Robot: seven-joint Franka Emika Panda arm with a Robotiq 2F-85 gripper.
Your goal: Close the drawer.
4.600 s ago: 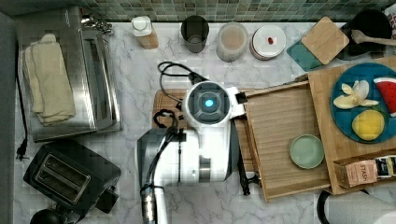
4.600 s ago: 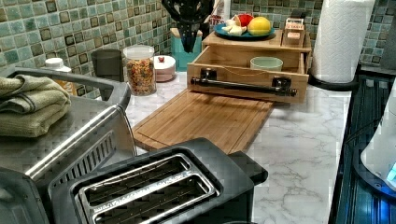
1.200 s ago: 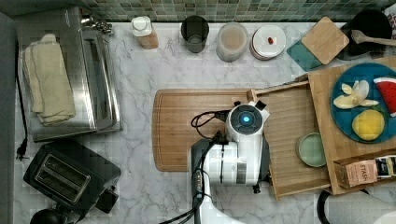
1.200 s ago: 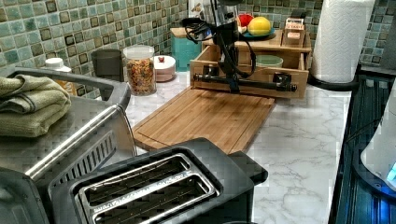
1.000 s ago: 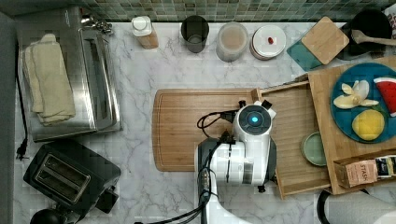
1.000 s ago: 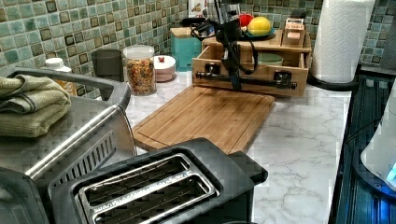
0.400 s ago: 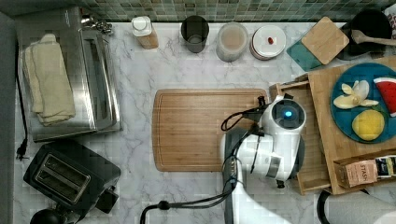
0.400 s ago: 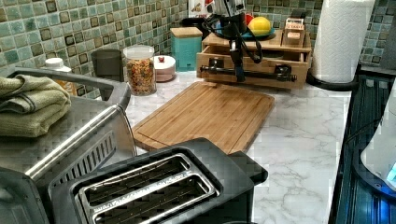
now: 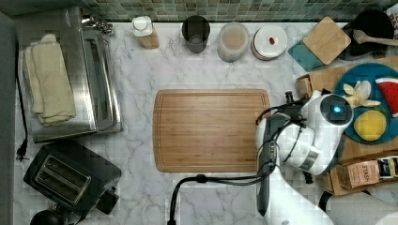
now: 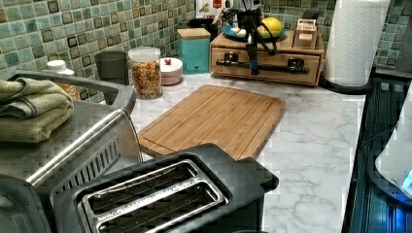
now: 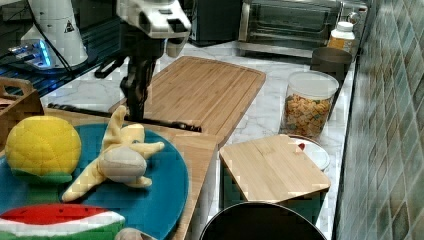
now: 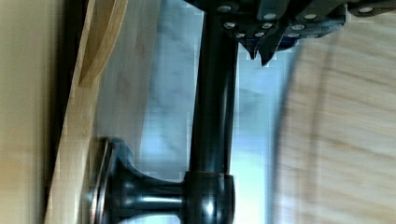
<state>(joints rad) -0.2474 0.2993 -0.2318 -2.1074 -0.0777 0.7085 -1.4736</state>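
Pressing at the handle, drawer almost shut in its box

Starting nearest in the left view, the toaster [image 10: 160, 199] is sitting up front, with the cutting board [image 10: 218, 119] lying beyond it on the marble counter [image 10: 311, 141]. At the far end, the drawer [image 10: 267, 63] is sitting pushed almost fully into its wooden box, under the blue plate [image 10: 252, 34]. The claw [image 10: 251, 48] is hanging against the black bar handle [image 12: 212, 116]; how wide its fingers are standing, I cannot tell.
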